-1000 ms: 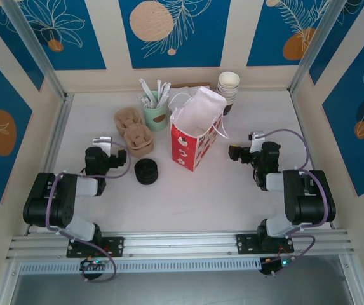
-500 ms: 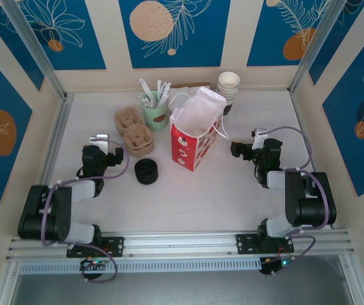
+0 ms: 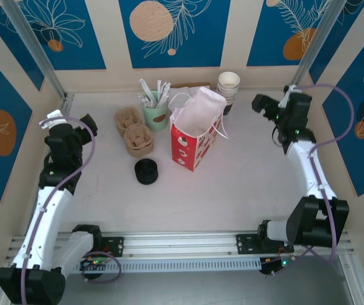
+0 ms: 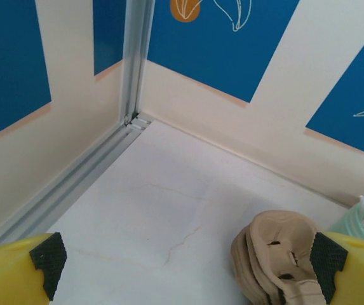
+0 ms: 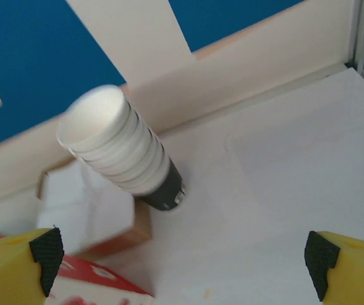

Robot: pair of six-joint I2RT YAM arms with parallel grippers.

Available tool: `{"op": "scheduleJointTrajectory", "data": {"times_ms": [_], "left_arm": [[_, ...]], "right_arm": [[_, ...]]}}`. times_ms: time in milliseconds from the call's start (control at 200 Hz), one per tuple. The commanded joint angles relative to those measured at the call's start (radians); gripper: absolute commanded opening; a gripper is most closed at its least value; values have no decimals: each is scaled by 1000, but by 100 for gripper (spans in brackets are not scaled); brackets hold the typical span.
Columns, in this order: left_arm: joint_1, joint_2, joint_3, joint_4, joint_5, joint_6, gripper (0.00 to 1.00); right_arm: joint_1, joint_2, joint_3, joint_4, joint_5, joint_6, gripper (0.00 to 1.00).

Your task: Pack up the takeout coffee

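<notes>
Asker: What stood on the pale bench (image 3: pixel 245 190)?

Describer: A red-and-white paper gift bag (image 3: pixel 191 143) stood open near the middle. Left of it lay tan moulded-pulp cup carriers (image 3: pixel 134 130), and behind those a mint-green cup of white stirrers (image 3: pixel 155 109). In front of the carriers sat a low black round stack (image 3: pixel 147 171), seemingly of plastic lids.

Asker: Where was the takeout coffee?

Describer: I could not tell where a capped cup was. The dark paper cups (image 3: pixel 228 88) I could make out were nested in one stack, cream rims uppermost, at the back of the bench, just right of the bag.

Asker: And the arms?

Describer: Each was stretched toward a back corner, touching nothing. The left tool (image 4: pixel 188 257) had its yellow, black-padded fingers (image 4: pixel 10 273) wide apart with nothing between them; the carriers lay near one finger. The right tool (image 5: pixel 185 254) was spread just as wide, also empty, and faced the cup stack across bare bench.
</notes>
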Motion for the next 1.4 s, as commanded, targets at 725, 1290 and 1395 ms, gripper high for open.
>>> {"op": "scheduleJointTrajectory", "data": {"times_ms": [725,1290,1395], "left_arm": [[-8,49,262,-439,491,6,100],[-7,66,271,-431,498,-8,100],[-8,66,270,-429,499,-13,100]], "right_arm": [[180,852,1155,-659,121,92,58],[177,962,1292,-665,104,84,45],[175,981,1319,-678,103,78,42]]}}
